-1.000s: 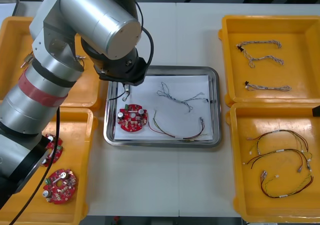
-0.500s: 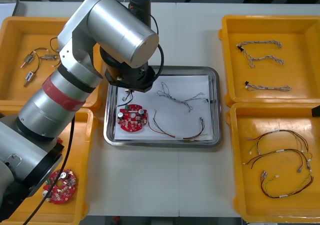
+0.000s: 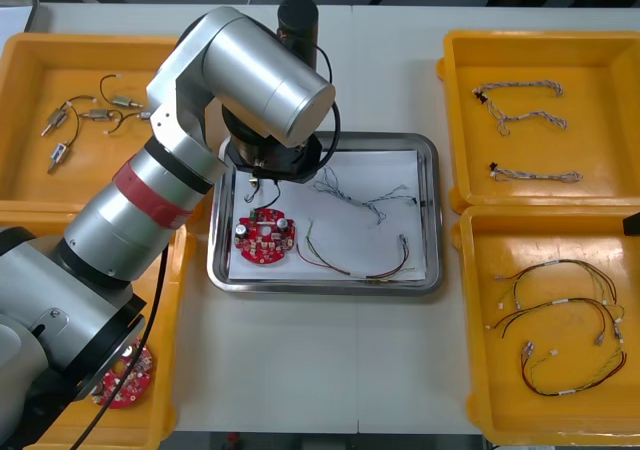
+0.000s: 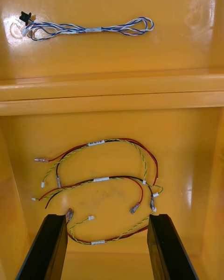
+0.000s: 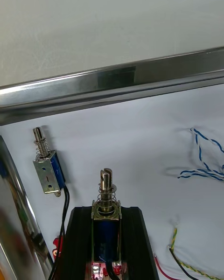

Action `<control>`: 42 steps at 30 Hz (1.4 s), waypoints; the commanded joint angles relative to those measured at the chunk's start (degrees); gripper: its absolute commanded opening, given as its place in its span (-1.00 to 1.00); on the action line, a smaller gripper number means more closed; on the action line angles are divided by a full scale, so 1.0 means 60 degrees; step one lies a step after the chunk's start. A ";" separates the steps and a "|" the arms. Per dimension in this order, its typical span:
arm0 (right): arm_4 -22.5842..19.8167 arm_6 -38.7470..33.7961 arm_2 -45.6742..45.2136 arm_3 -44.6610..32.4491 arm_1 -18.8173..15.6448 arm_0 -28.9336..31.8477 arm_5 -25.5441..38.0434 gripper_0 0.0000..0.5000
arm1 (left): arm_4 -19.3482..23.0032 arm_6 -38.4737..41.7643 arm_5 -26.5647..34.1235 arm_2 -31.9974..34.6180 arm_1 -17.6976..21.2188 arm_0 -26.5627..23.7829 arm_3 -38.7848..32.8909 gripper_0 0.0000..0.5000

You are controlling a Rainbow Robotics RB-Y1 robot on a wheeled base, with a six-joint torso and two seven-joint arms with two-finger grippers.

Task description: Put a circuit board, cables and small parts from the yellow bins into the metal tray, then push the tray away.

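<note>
The left gripper [image 5: 106,211] hangs over the far left corner of the metal tray [image 3: 432,220], its black fingers [image 5: 135,233] pinching a small metal part [image 5: 106,186], a blue body with a spring and plunger standing up between them; whether it touches the white lining I cannot tell. Just beside it, towards the tray's left wall, a second small part [image 5: 48,168] lies on the lining with a black wire trailing from it. Also in the tray are a round red circuit board [image 3: 264,238] at the near left, a blue and white cable [image 3: 365,198] in the middle and a red and yellow cable [image 3: 355,260] along the near side. The right gripper [image 4: 109,249] waits above the near right yellow bin [image 4: 196,144], jaws spread wide, with red and yellow cables [image 4: 100,179] lying loose on the bin floor beyond its fingertips
</note>
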 commanded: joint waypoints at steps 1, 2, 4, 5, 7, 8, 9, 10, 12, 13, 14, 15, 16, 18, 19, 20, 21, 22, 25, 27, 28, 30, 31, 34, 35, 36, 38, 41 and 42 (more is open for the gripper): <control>-0.0025 0.0064 -0.0290 -0.0281 -0.0214 0.0143 0.0031 1.00 | -0.0203 0.1164 -0.0265 -0.0206 -0.0241 -0.0439 0.0173 -1.00; -0.0025 0.0064 -0.0290 -0.0281 -0.0214 0.0143 0.0031 1.00 | -0.0217 0.1164 -0.0338 -0.0206 -0.0255 -0.0439 0.0231 -1.00; 0.0004 0.0078 -0.0275 -0.0281 -0.0214 0.0143 0.0031 1.00 | -0.0232 0.1178 -0.0426 -0.0206 -0.0255 -0.0439 0.0319 -1.00; 0.0004 0.0078 -0.0290 -0.0281 -0.0214 0.0143 0.0031 1.00 | -0.0276 0.1193 -0.0484 -0.0206 -0.0285 -0.0439 0.0334 -1.00; 0.0019 0.0034 -0.0290 -0.0281 -0.0214 0.0143 0.0031 1.00 | -0.0290 0.1208 -0.0572 -0.0206 -0.0285 -0.0439 0.0392 -1.00; 0.0004 0.0020 -0.0290 -0.0281 -0.0229 0.0143 0.0031 1.00 | -0.0305 0.1222 -0.0616 -0.0206 -0.0285 -0.0439 0.0422 -1.00; 0.0019 0.0020 -0.0290 -0.0281 -0.0214 0.0143 0.0031 1.00 | -0.0305 0.1222 -0.0645 -0.0206 -0.0285 -0.0439 0.0436 -1.00; 0.0019 0.0020 -0.0275 -0.0281 -0.0214 0.0143 0.0031 1.00 | -0.0320 0.1222 -0.0689 -0.0206 -0.0285 -0.0439 0.0495 -1.00; 0.0048 0.0049 -0.0275 -0.0281 -0.0214 0.0143 0.0031 1.00 | -0.0393 0.1193 -0.0748 -0.0206 -0.0299 -0.0424 0.0598 -1.00; 0.0092 0.0064 -0.0275 -0.0281 -0.0214 0.0143 0.0031 1.00 | -0.0437 0.1193 -0.0807 -0.0206 -0.0285 -0.0439 0.0685 -1.00; 0.0121 0.0064 -0.0290 -0.0281 -0.0214 0.0143 0.0031 1.00 | -0.0466 0.1178 -0.0909 -0.0221 -0.0285 -0.0439 0.0788 -1.00; 0.0107 0.0064 -0.0290 -0.0267 -0.0214 0.0143 0.0031 1.00 | -0.0495 0.1178 -0.0982 -0.0221 -0.0285 -0.0439 0.0817 -1.00; 0.0107 0.0078 -0.0275 -0.0281 -0.0214 0.0143 0.0031 1.00 | -0.0495 0.1164 -0.1100 -0.0250 -0.0285 -0.0424 0.0891 -1.00; 0.0107 0.0064 -0.0275 -0.0267 -0.0214 0.0143 0.0031 1.00 | -0.0495 0.1149 -0.1173 -0.0250 -0.0285 -0.0439 0.1008 -1.00; 0.0107 0.0064 -0.0275 -0.0267 -0.0214 0.0143 0.0031 1.00 | -0.0495 0.1149 -0.1217 -0.0265 -0.0285 -0.0439 0.1066 -1.00; 0.0107 0.0064 -0.0275 -0.0281 -0.0229 0.0143 0.0031 1.00 | -0.0510 0.1149 -0.1246 -0.0265 -0.0285 -0.0439 0.1110 -1.00; 0.0092 0.0064 -0.0290 -0.0267 -0.0214 0.0143 0.0031 1.00 | -0.0495 0.1135 -0.1261 -0.0265 -0.0285 -0.0439 0.1125 -1.00; 0.0092 0.0078 -0.0290 -0.0267 -0.0214 0.0143 0.0031 1.00 | -0.0466 0.1135 -0.1275 -0.0265 -0.0285 -0.0439 0.1140 -1.00; 0.0077 0.0078 -0.0290 -0.0281 -0.0214 0.0143 0.0031 1.00 | -0.0452 0.1120 -0.1305 -0.0294 -0.0285 -0.0424 0.1183 -1.00; 0.0063 0.0064 -0.0275 -0.0267 -0.0214 0.0143 0.0031 1.00 | -0.0422 0.1120 -0.1319 -0.0323 -0.0285 -0.0424 0.1213 -1.00; 0.0063 0.0064 -0.0290 -0.0281 -0.0214 0.0143 0.0031 1.00 | -0.0408 0.1135 -0.1319 -0.0353 -0.0285 -0.0424 0.1213 -1.00; 0.0063 0.0049 -0.0290 -0.0281 -0.0214 0.0143 0.0031 1.00 | -0.0408 0.1149 -0.1319 -0.0367 -0.0285 -0.0439 0.1213 -1.00; 0.0063 0.0034 -0.0290 -0.0281 -0.0214 0.0143 0.0031 1.00 | -0.0393 0.1164 -0.1334 -0.0396 -0.0285 -0.0424 0.1213 -1.00; 0.0063 0.0034 -0.0275 -0.0281 -0.0214 0.0143 0.0031 1.00 | -0.0364 0.1178 -0.1334 -0.0411 -0.0285 -0.0424 0.1213 -1.00; 0.0048 0.0020 -0.0275 -0.0281 -0.0214 0.0143 0.0031 1.00 | -0.0364 0.1178 -0.1334 -0.0396 -0.0285 -0.0424 0.1213 -1.00; 0.0033 0.0020 -0.0275 -0.0281 -0.0214 0.0143 0.0031 1.00 | -0.0349 0.1178 -0.1334 -0.0396 -0.0285 -0.0424 0.1213 -1.00; 0.0019 0.0020 -0.0275 -0.0281 -0.0214 0.0143 0.0031 1.00 | -0.0349 0.1193 -0.1334 -0.0396 -0.0285 -0.0424 0.1213 -0.85; -0.0010 0.0049 -0.0275 -0.0281 -0.0214 0.0143 0.0031 1.00 | -0.0349 0.1193 -0.1334 -0.0396 -0.0285 -0.0424 0.1198 -0.03; -0.0010 0.0078 -0.0275 -0.0281 -0.0214 0.0143 0.0031 1.00 | -0.0320 0.1208 -0.1334 -0.0396 -0.0285 -0.0424 0.1213 0.18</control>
